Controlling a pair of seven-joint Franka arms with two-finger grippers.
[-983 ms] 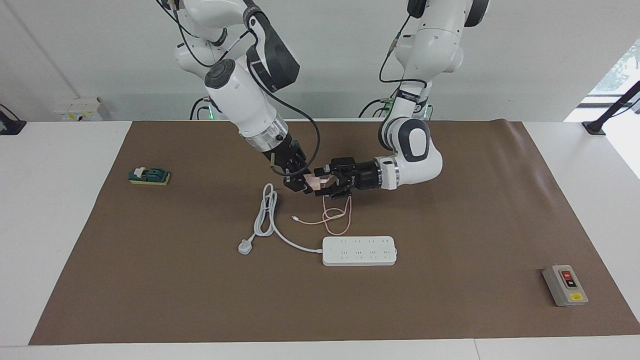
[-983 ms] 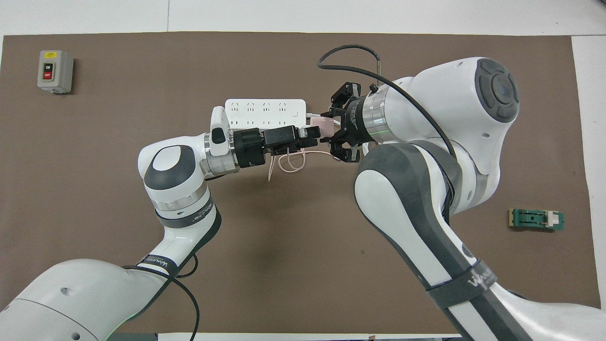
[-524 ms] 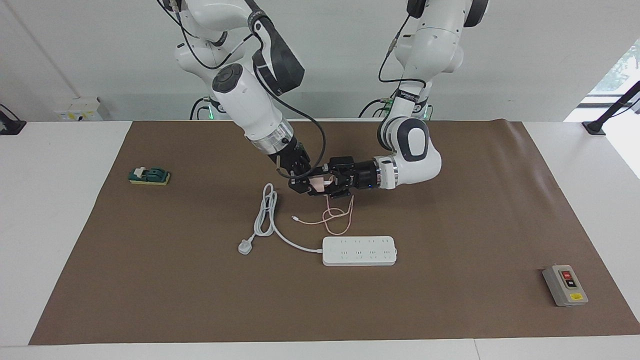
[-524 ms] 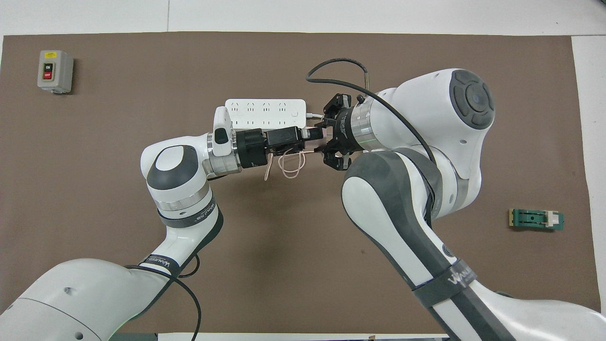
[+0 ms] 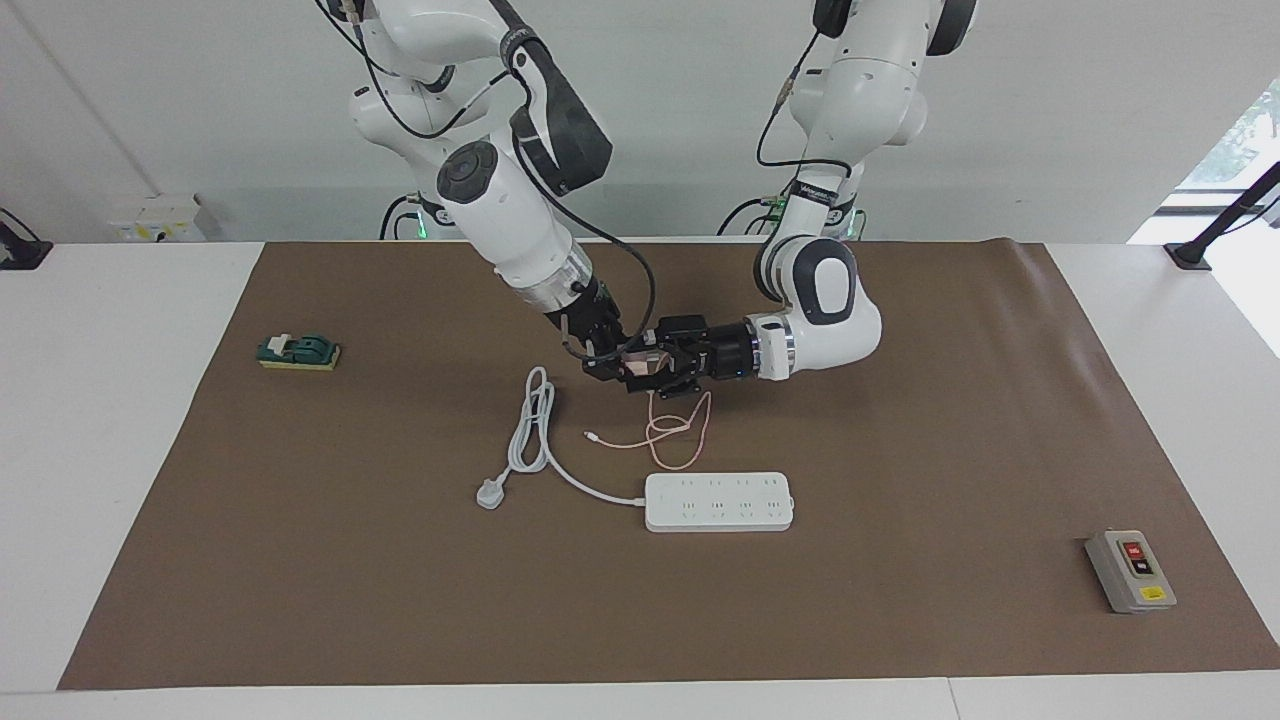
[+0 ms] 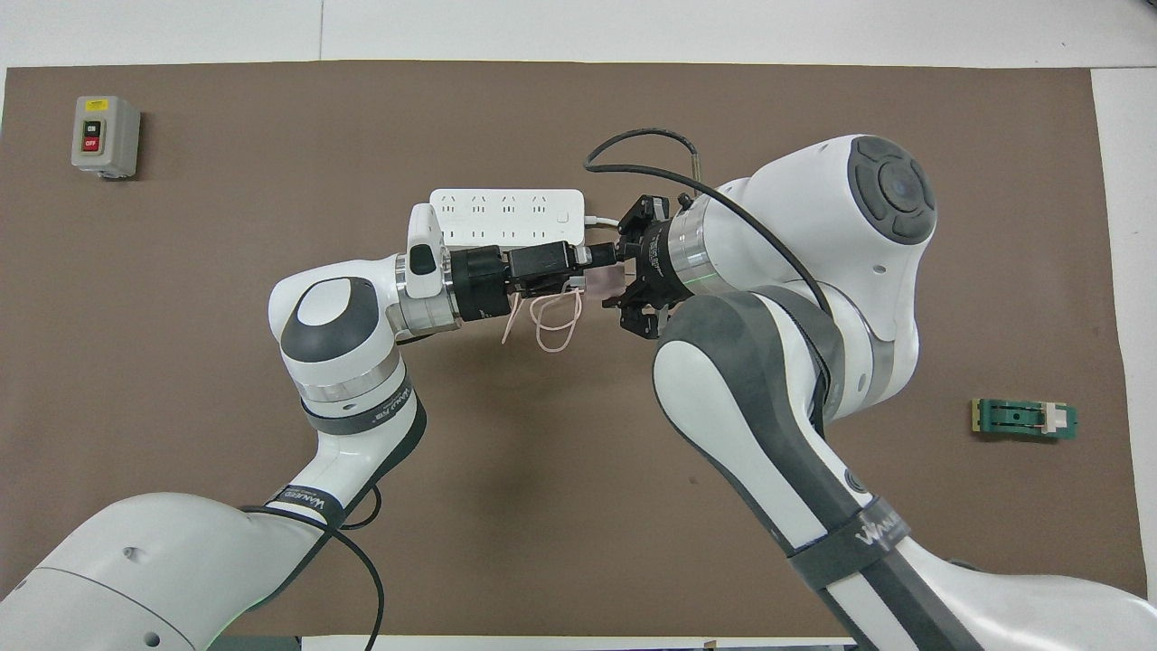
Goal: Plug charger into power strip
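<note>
The pink charger (image 5: 637,362) hangs in the air above the mat between both grippers, over the spot nearer to the robots than the power strip (image 5: 718,501). My right gripper (image 5: 613,366) is shut on it. My left gripper (image 5: 650,366) lies level, open, with its fingers on either side of the charger from the other end. The charger's thin pink cable (image 5: 668,432) hangs down and loops on the mat. In the overhead view the charger (image 6: 608,280) shows only as a pink patch between the left gripper (image 6: 586,264) and the right gripper (image 6: 625,282); the power strip (image 6: 506,206) is partly covered by the left hand.
The strip's thick white cord (image 5: 535,420) coils toward the right arm's end and stops at a white plug (image 5: 489,493). A grey button box (image 5: 1130,570) sits toward the left arm's end, farthest from the robots. A green block (image 5: 298,352) lies at the right arm's end.
The right arm has swung the charger toward the left gripper, and both hands have drawn together. The charger now sits between the left gripper's open fingers. The cable loop shifted slightly.
</note>
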